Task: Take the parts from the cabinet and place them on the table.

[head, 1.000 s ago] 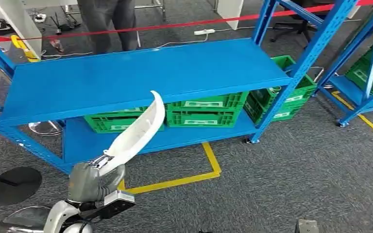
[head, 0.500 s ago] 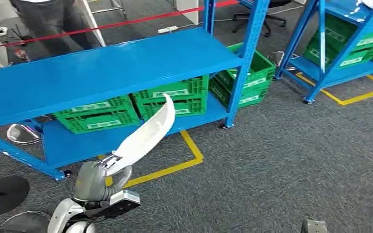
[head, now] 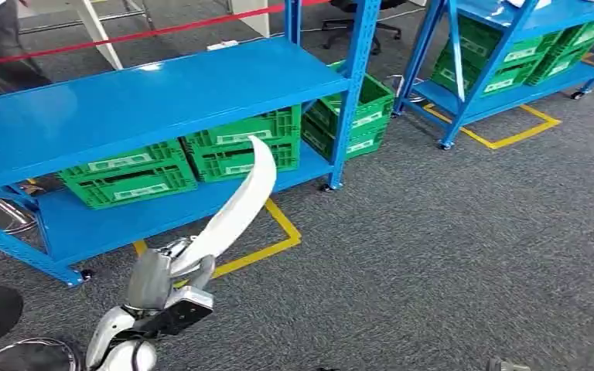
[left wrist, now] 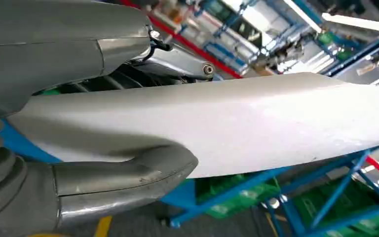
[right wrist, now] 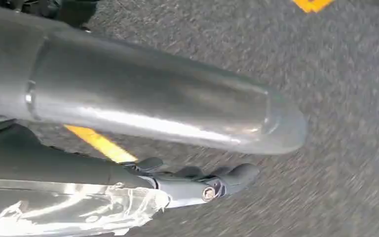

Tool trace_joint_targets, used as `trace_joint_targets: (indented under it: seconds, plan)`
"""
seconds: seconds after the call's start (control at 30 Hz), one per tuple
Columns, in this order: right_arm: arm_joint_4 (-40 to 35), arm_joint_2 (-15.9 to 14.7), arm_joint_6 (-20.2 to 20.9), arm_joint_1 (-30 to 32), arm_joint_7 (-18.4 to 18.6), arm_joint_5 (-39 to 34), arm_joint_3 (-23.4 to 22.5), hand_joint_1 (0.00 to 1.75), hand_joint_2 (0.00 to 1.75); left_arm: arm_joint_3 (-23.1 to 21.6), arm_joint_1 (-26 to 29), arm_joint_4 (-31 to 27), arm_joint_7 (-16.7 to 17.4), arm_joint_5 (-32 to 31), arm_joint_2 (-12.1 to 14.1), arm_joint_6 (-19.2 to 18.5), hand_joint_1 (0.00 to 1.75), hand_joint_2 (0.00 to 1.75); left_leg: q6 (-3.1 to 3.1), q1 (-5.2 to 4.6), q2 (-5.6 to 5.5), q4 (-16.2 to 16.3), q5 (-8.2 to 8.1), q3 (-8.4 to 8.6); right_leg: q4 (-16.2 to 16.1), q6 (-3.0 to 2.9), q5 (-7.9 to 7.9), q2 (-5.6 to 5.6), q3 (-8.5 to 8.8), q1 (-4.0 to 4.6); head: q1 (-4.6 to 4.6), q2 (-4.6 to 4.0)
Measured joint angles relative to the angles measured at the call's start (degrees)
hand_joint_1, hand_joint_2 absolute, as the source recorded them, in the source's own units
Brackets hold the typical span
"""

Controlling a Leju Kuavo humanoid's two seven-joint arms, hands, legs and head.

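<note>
- Blue shelf rack [head: 155, 93] spans the far left; top shelf bare, lower shelf carries two stacks of green crates [head: 186, 161] side by side.
- Second blue rack [head: 503, 46] sits far right with more green crates [head: 510, 58] on its lower level; two more stacked green crates sit between the two racks, just right of the first rack's post.
- Grey carpet floor [head: 448, 255] with yellow tape lines [head: 267, 247] near the first rack's right end and under the second rack.
- Red barrier tape [head: 124, 37] runs behind the first rack; a person's legs [head: 0, 46] stand at far left.
- White curved part [head: 236, 209]: long, blade-like, held up in front of the rack, tip angled up and to the right over the lower shelf.
- Left hand [head: 162, 274], near left: fingers closed around the part's lower end; left wrist view shows thumb [left wrist: 123, 177] pressed under the part [left wrist: 227, 123].
- Right hand [right wrist: 128, 103]: hangs above the carpet, nothing visible in it; finger pose unclear, can't tell if spread or curled.
</note>
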Motion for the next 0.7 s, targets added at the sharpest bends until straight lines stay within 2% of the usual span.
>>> trace_joint_targets:
  seconds: [0.03,0.07,0.1,0.13,0.17,0.2,0.23,0.3,0.33,0.37,0.4,0.47,0.5,0.53,0.57,0.63,0.67,0.7]
  plan:
    - [0.0,0.0,0.2,0.1,0.0,0.0,-0.6,0.00,0.00,0.4,0.1,0.0,-0.1,2.7,-0.2,-1.9,1.75,1.75,-0.11,0.00,0.58,0.0,0.37,-0.51,-0.5,0.09,0.21,-0.08,1.30,0.00,0.09,0.00]
    - [0.0,0.0,0.3,0.2,0.0,0.1,-1.1,0.00,0.00,0.7,0.2,0.0,-0.1,5.4,-0.5,-4.0,1.75,1.75,-0.30,0.00,1.09,0.1,0.67,-0.89,-3.7,0.06,1.39,-0.19,4.13,0.00,0.07,0.00]
    - [0.0,0.0,0.4,0.2,0.0,0.2,-1.5,0.00,0.00,1.1,0.3,0.0,-0.1,7.9,-0.6,-5.8,1.75,1.75,-0.55,0.02,1.59,0.1,0.87,-1.11,-8.7,-0.01,3.00,-0.60,7.85,-0.01,0.04,0.00]
    - [0.0,0.0,0.5,0.1,0.0,0.4,-1.9,0.00,0.00,1.7,0.3,0.0,-0.2,10.1,-1.0,-6.7,1.75,1.75,-0.77,0.04,2.17,0.2,1.02,-1.24,-14.7,0.00,4.55,-1.60,12.14,-0.03,0.04,0.00]
    - [0.1,0.0,0.5,-0.2,0.0,0.6,-2.4,0.00,0.00,2.4,0.4,0.0,-0.3,10.9,-1.3,-6.7,1.75,1.75,-1.09,-0.41,2.73,0.5,1.06,-1.40,-18.8,0.04,3.47,-3.78,14.28,0.18,0.07,0.00]
    - [0.1,0.3,0.5,-0.3,0.0,0.7,-2.6,0.00,0.00,3.1,0.3,0.0,-0.4,11.1,-1.6,-6.6,1.75,1.75,-1.32,-0.59,3.03,0.8,1.02,-1.58,-18.7,-0.90,4.23,-2.99,14.52,0.15,-0.11,0.00]
    - [0.1,0.3,0.5,-0.2,0.0,0.7,-3.0,0.00,0.00,3.6,0.2,0.0,-0.4,11.2,-1.7,-6.6,1.75,1.75,-1.67,-0.59,3.25,0.8,1.31,-1.67,-18.4,-1.31,4.32,-2.41,14.24,0.25,-0.59,0.00]
    - [0.2,0.3,0.5,0.1,0.0,0.7,-3.8,0.00,0.00,4.3,0.3,0.0,-0.5,11.4,-2.1,-6.6,1.75,1.75,-2.19,-0.42,3.83,0.8,1.66,-1.77,-18.0,-1.91,4.51,-1.82,13.51,0.42,-0.57,0.00]
    - [0.2,0.4,0.5,0.1,0.0,0.8,-4.0,0.00,0.00,4.6,0.3,0.0,-0.4,11.5,-2.3,-6.6,1.75,1.75,-2.69,-0.29,3.30,1.1,1.26,-2.07,-18.2,-2.60,4.97,-1.45,13.51,0.10,-0.48,0.00]
    - [0.3,0.5,0.5,0.0,0.0,0.8,-4.3,0.00,0.00,4.9,0.3,0.0,-0.3,11.6,-2.5,-6.5,1.75,1.75,-3.14,-0.18,1.23,2.4,-0.26,-2.62,-18.2,-2.97,5.20,-1.08,13.18,0.06,-0.70,0.00]
    - [0.3,0.5,0.5,-0.1,0.0,1.0,-4.6,0.00,0.00,5.1,0.4,0.0,-0.3,11.6,-2.5,-6.2,1.75,1.75,-3.35,-0.06,-0.02,5.8,-2.73,-4.10,-18.2,-3.40,5.50,-0.69,12.77,0.07,-0.76,0.00]
    - [0.4,0.5,0.8,-0.3,0.0,1.5,-5.1,0.00,0.00,5.5,0.6,0.0,-0.4,11.5,-2.5,-6.2,1.75,1.75,-3.51,0.04,-0.61,15.9,-7.64,-8.62,-18.1,-3.68,6.06,0.35,11.80,0.20,-0.77,0.00]
    - [0.5,0.5,1.0,-0.3,0.0,2.0,-5.4,0.00,0.00,5.6,0.6,0.0,-0.8,11.5,-2.5,-6.2,1.75,1.75,-3.47,0.03,-0.65,19.3,-8.66,-10.19,-18.1,-3.67,6.34,0.89,11.39,0.27,-0.74,0.00]
    - [0.6,0.5,1.0,-0.2,0.0,2.5,-5.5,0.00,0.00,5.7,0.7,0.0,-1.5,11.7,-2.5,-5.8,1.75,1.75,-3.38,0.03,-0.67,19.6,-8.11,-10.30,-18.1,-3.57,6.60,1.46,11.09,0.28,-0.72,0.00]
    - [0.7,0.5,0.9,-0.2,0.0,3.0,-5.5,0.00,0.00,5.8,0.7,0.0,-2.2,11.9,-2.6,-5.5,1.75,1.75,-3.22,0.03,-0.70,17.6,-6.38,-9.12,-18.1,-3.43,6.78,2.07,10.87,0.28,-0.76,0.00]
    - [1.0,0.6,0.9,-0.3,0.0,3.6,-5.7,0.00,0.00,5.9,0.7,0.0,-2.6,12.5,-2.7,-5.7,1.75,1.75,-2.79,0.06,-1.38,9.3,-1.89,-4.63,-18.0,-3.10,7.13,3.24,10.66,0.24,-0.77,0.00]
    - [1.1,0.7,0.9,-0.4,0.0,3.9,-5.7,0.00,0.00,5.9,0.6,0.0,-2.6,12.8,-2.8,-6.2,1.75,1.75,-2.48,0.20,-3.69,3.4,0.22,-1.34,-18.0,-2.78,7.37,3.91,10.56,0.18,-0.74,0.00]
    - [1.2,0.7,0.9,-0.6,0.0,4.1,-5.8,0.00,0.00,5.9,0.6,0.0,-2.4,12.8,-2.8,-7.0,1.75,1.75,-2.21,0.35,-5.49,1.3,-0.59,-0.47,-17.7,-2.49,7.51,4.35,10.17,0.60,-0.70,0.00]
